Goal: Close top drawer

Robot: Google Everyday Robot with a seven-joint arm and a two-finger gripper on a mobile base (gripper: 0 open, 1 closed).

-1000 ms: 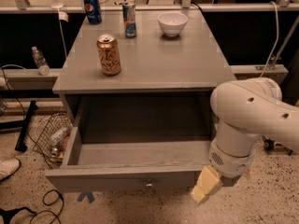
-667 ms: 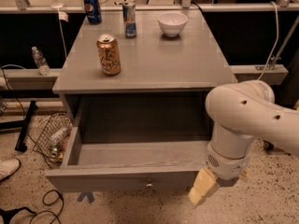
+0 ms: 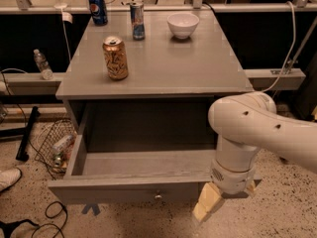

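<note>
I see top drawer (image 3: 124, 192) pulled fully out, front face just left of jaws. My gripper (image 3: 207, 206) sits low at its right corner; jaws spread fully open. Nothing closed yet, whole push remains.

Grey bench (image 3: 198, 68) carries four things: brown can (image 3: 115, 58) front left, blue can (image 3: 98, 8) and slim can (image 3: 137, 20) at the back, white bowl (image 3: 183, 25) beside them. The gripper (image 3: 205, 207) is down low, at the drawer (image 3: 124, 192) front's right end.

The end effector (image 3: 205, 207) hangs before the right end of the top drawer (image 3: 114, 193), which juts out under the tabletop (image 3: 188, 63).
</note>
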